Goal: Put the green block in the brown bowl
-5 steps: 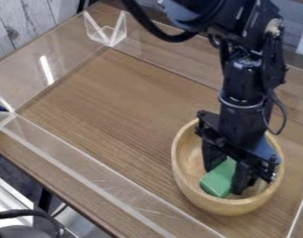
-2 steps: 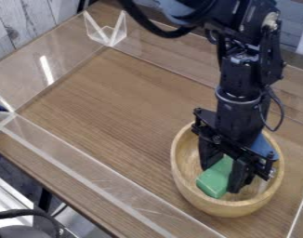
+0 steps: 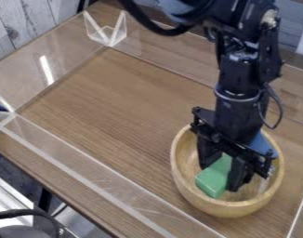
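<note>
- The gripper (image 3: 233, 173) points almost straight down into the brown bowl (image 3: 191, 181), its black fingers standing on either side of the green block (image 3: 217, 178); the block sits between them and appears clasped, though actual contact on the far side is hidden.
- The green block is a small, bright green bar with flat faces and squared edges, matte and even in colour, tilted on end inside the bowl directly under the gripper; its lower end is close to the bowl's floor, and whether it touches cannot be told.
- The brown bowl is round, light tan wood with a thick, smooth rim and faint grain; its wall curves around the gripper on all sides.
- The arm above the gripper is black, blocky, hard-cased, with cables running along it.
- The bench (image 3: 117, 102) beneath and to the left of the gripper is brown wood with long straight grain.
- Clear glossy plastic walls (image 3: 67, 163) border the bench, well apart from the gripper.
</note>
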Motion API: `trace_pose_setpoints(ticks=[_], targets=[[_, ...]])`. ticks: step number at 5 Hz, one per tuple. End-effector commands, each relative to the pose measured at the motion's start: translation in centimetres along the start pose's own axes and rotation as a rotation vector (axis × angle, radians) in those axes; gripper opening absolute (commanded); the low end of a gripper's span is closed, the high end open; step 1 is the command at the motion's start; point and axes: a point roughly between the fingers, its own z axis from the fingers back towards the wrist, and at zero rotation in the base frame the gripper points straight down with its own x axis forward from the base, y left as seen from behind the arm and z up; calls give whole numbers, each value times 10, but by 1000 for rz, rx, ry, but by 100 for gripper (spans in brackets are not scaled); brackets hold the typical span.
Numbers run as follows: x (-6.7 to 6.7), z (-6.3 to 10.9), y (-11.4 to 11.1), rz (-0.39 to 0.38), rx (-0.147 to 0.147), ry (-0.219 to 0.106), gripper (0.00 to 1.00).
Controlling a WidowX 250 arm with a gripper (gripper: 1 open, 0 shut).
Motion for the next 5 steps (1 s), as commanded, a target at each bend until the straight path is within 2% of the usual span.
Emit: trace_pose_setpoints(ticks=[1,5], targets=[[10,22,-1,-2,-4,-88,0],[14,24,3,14,-13,-82,0]])
